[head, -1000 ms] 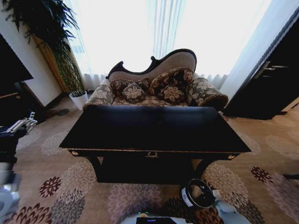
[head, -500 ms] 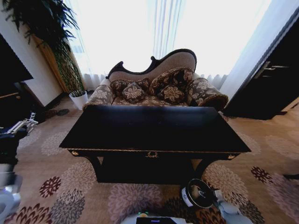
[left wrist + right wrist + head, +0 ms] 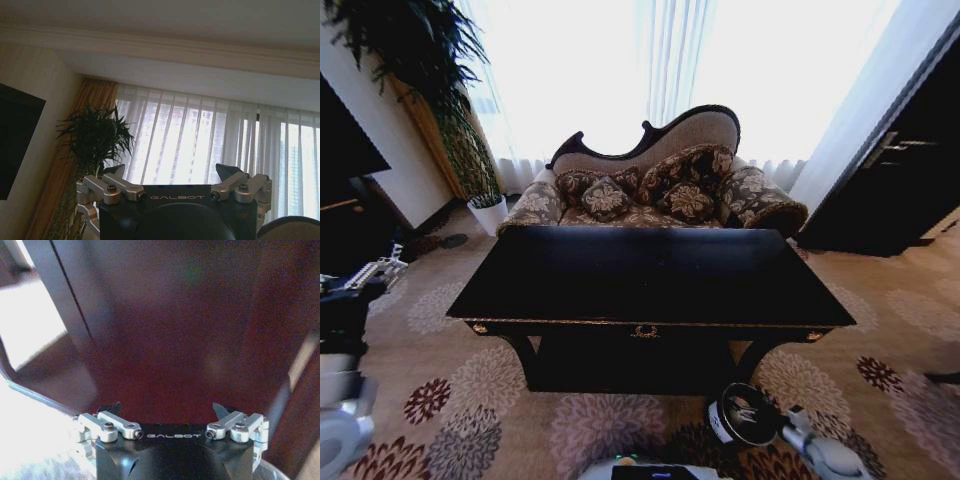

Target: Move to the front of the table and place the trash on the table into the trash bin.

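Left of the table, the left gripper (image 3: 375,272) is held up off the table's left front corner and tilted toward the ceiling, its fingers (image 3: 116,170) spread wide with nothing between them.

The large glossy black wooden table with the gold ornament on its front rail (image 3: 650,280) is squarely ahead. The trash can't be picked out on that dark, shiny top. It would probably be light and easily crushed, so a gentle pinch across the middle of each piece is suggested.

The small black cylindrical trash bin with a white label (image 3: 745,415) is on the carpet just in front of the table's right front leg, mouth up.

The right gripper (image 3: 166,406) is carried low over the bin's mouth, fingers also wide and empty.
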Available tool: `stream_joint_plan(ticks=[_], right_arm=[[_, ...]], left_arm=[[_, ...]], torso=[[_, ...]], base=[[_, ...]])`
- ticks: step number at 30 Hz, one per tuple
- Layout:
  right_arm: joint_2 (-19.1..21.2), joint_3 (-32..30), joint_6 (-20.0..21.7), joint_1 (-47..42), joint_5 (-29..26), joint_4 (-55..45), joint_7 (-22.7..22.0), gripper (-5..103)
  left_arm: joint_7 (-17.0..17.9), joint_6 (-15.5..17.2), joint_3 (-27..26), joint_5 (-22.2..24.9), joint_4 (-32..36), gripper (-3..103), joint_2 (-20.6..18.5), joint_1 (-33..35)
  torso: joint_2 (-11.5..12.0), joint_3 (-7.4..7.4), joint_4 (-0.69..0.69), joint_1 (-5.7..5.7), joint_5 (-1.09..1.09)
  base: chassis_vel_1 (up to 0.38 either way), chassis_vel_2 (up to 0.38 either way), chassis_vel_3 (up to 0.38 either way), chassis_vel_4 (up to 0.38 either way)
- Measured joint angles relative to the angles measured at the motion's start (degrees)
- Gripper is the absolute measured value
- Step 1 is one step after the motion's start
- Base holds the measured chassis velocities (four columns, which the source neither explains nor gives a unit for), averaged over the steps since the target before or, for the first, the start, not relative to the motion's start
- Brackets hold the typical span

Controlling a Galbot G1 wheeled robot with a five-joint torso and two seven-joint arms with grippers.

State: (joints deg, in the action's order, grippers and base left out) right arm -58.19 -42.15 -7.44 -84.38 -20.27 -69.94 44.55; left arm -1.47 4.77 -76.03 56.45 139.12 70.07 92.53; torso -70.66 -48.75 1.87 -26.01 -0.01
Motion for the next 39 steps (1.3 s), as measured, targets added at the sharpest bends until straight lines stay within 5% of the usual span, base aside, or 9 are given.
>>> stream_joint_plan(ticks=[4, 15, 21, 27, 29, 31, 39], right_arm=[[0.32, -7.07, -2.54, -2.50, -2.84, -6.01, 10.37, 100], [1.61, -17.74, -5.80, -4.84, -6.92, -10.03, 21.63, 100], [2.83, -23.88, -4.01, -3.09, -10.51, -10.74, 26.01, 100], [3.88, -29.08, 0.37, -0.79, -11.98, -12.32, 26.86, 100], [4.31, -30.64, 1.23, -0.31, -12.41, -12.48, 27.36, 100], [5.46, -32.45, 1.89, 0.37, -13.48, -12.84, 27.68, 100], [6.61, -32.75, 2.53, 0.42, -14.63, -12.64, 28.30, 100]], left_arm=[[0.02, 0.05, -0.57, 0.34, -0.18, 100, -0.02, 0.04], [0.08, 0.07, -0.42, -0.60, -0.15, 100, 2.13, -0.10], [0.06, 0.07, 0.05, -1.64, -0.45, 100, 2.35, -0.15], [0.22, 0.49, -0.89, 0.15, -0.35, 100, 1.45, 0.20], [0.54, 1.13, -1.54, 2.33, 0.12, 100, 1.01, 0.40], [1.04, 1.72, -2.40, 3.88, 0.20, 100, 0.43, 0.45], [1.28, 2.05, -2.16, 3.90, 0.12, 100, 0.28, 0.30]], torso=[[0.00, 0.00, -0.01, 0.00, 0.00], [0.00, 0.00, 0.00, 0.00, -0.01], [0.00, 0.00, 0.01, 0.01, 0.02], [0.01, -0.02, 0.00, 0.00, 0.01], [0.01, -0.01, 0.10, 0.00, 0.10], [0.00, 0.00, -0.02, 0.01, -0.10], [0.00, 0.00, 0.00, 0.00, 0.00]], base=[[0.000, 0.000, 0.000, 0.000], [0.000, 0.000, 0.000, 0.000], [0.000, 0.000, 0.000, 0.000], [0.000, 0.000, 0.000, 0.000], [0.000, 0.000, 0.000, 0.000], [0.000, 0.000, 0.000, 0.000], [0.000, 0.000, 0.000, 0.000]])
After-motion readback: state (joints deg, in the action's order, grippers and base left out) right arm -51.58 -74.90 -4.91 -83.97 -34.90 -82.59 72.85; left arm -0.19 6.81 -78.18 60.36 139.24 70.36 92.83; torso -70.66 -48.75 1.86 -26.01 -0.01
